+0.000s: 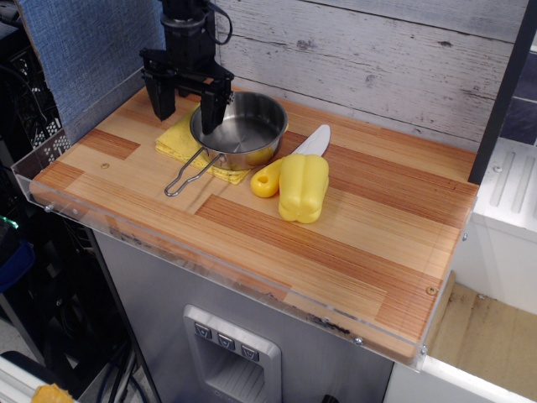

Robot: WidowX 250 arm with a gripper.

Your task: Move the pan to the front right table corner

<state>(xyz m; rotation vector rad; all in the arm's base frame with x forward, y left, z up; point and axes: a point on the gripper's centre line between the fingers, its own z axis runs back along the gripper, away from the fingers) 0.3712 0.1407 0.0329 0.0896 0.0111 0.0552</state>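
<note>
The arm comes down from the top edge of the view near the back left of the table, wrist vertical, its black pincer [186, 105] pointing straight down. Its two fingers [210, 113] stand wide apart and grip nothing; the right-hand one hangs at the pan's back left rim, inside or just over it, and whether it touches cannot be told, while the other hangs over the yellow cloth [180, 138] outside the pan.

The pan [239, 128] sits just to the front right of the pincer, partly on the cloth, its wire-loop handle [186, 175] stretched out toward the front left, raised above the wood. Farther right of the pincer, just beside the pan, lies a yellow-handled knife [294, 158] with a pale blade, and a yellow pepper-shaped toy [303, 188] lies against its handle.

The front right table corner [415, 332] is well apart from the pincer, diagonally across the striped planks, with a small screw [430, 290] near it and the clear acrylic edge [226, 267] running along the front.

No writing or brand mark can be read anywhere
</note>
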